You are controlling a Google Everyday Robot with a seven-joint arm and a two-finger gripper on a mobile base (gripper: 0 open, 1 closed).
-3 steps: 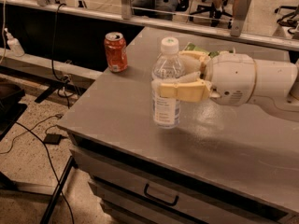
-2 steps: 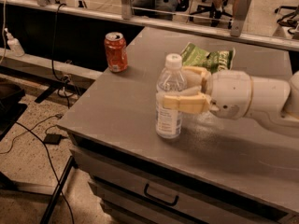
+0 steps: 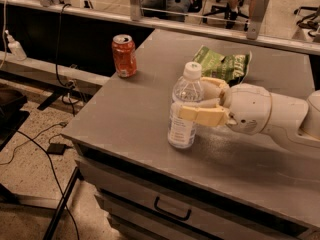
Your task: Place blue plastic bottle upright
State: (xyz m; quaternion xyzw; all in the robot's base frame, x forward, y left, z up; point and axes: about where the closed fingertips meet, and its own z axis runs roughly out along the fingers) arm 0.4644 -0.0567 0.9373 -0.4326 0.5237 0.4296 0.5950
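The blue plastic bottle (image 3: 183, 115) is clear, with a white cap and a pale label. It stands upright near the front middle of the grey table (image 3: 125, 114), its base at or just above the surface. My gripper (image 3: 196, 103) reaches in from the right and is opening around the bottle's middle. One tan finger (image 3: 202, 115) crosses its near side, the other is behind it. The white arm (image 3: 270, 116) extends to the right edge.
An orange soda can (image 3: 124, 55) stands at the table's back left corner. A green snack bag (image 3: 223, 64) lies behind the gripper. The table's front edge and a drawer with a handle (image 3: 172, 211) are close below the bottle. Cables lie on the floor at left.
The gripper and the bottle have moved down and toward the table's front edge, slightly to the right. The bottle stays upright between the opening fingers. The can and bag have not moved.
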